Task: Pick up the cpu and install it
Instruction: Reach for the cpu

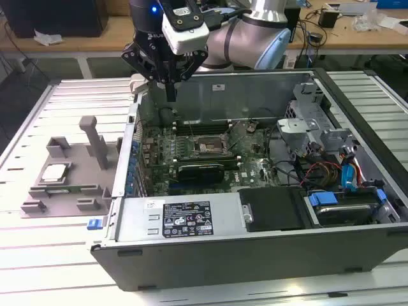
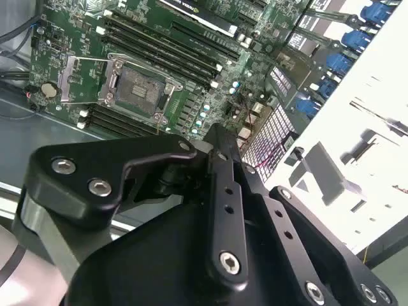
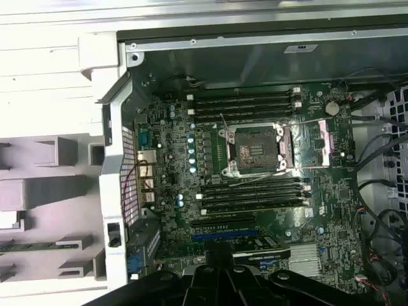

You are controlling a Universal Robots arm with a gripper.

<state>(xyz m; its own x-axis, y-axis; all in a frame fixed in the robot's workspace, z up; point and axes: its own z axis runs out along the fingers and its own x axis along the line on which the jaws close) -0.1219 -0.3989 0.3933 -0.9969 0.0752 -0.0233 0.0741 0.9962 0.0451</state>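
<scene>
The exterior view overlooks the whole computer case (image 1: 255, 255); both wrist views face down, nearer, sharing its socket (image 3: 255, 150) (image 2: 137, 89).

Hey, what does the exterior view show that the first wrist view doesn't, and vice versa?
Exterior view, not first wrist view: the robot arm, the blue drive cables and the labelled metal cover. First wrist view, not exterior view: the socket's flipped-open frame, seen from above. Both: the gripper, the motherboard, its empty socket and the grey fixture. In the exterior view the cpu lies on that fixture.
</scene>
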